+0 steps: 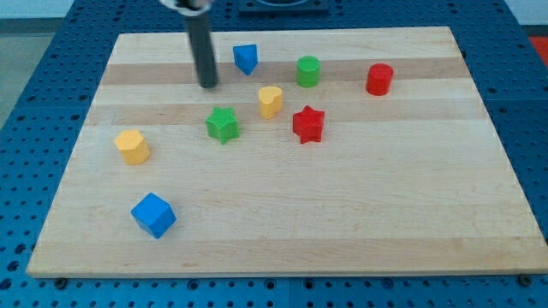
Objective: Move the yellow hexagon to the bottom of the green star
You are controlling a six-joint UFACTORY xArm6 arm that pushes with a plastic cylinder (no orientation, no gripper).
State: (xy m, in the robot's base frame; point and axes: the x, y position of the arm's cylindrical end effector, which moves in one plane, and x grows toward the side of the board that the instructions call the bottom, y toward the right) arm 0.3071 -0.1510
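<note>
The yellow hexagon (133,146) lies at the view's left on the wooden board. The green star (223,125) lies to its right and slightly higher, near the board's middle. My tip (208,85) is at the end of the dark rod, toward the view's top, just above and slightly left of the green star, apart from it. It is well up and right of the yellow hexagon and touches no block.
A blue block (246,58) lies right of the rod. A yellow heart-like block (271,101), a red star (308,125), a green cylinder (308,71), a red cylinder (379,79) and a blue cube (153,215) also lie on the board (360,222).
</note>
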